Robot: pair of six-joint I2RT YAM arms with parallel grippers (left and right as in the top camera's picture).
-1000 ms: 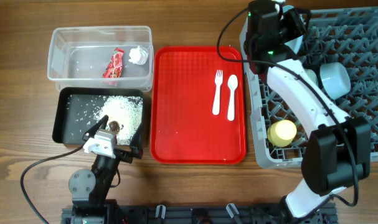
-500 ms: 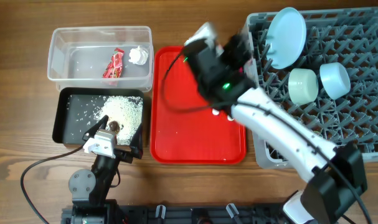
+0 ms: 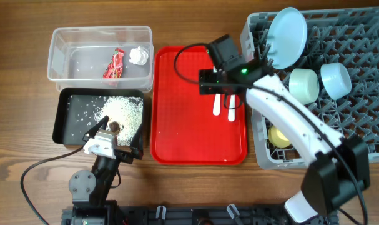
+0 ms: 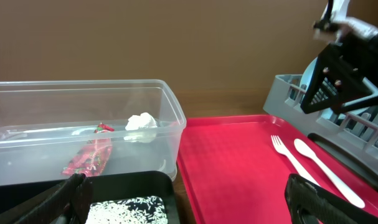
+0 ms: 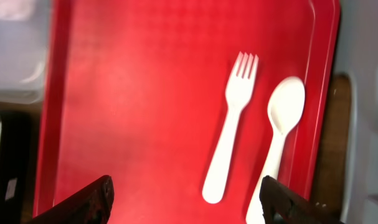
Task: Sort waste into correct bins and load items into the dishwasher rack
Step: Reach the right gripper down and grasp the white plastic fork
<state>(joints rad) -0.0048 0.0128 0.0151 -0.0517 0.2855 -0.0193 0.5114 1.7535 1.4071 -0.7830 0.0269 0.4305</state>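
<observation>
The right gripper (image 5: pixel 185 199) hung spread wide over the fork (image 5: pixel 229 124) and spoon (image 5: pixel 277 137) on the red tray (image 5: pixel 132 93). The left gripper (image 4: pixel 185 205), left of the red tray, was spread wide too.

My right gripper (image 3: pixel 219 86) has left the large grey plastic pegged rack (image 3: pixel 364 115), swung out across the flat red tray (image 3: pixel 183 131), and now hangs, jaws spread, over the white plastic fork (image 5: pixel 229 127) and spoon (image 5: pixel 279 134).

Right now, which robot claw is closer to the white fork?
Right. The right claw hovers open just above the fork on the red tray. The left claw sits far off, by the black tray.
</observation>
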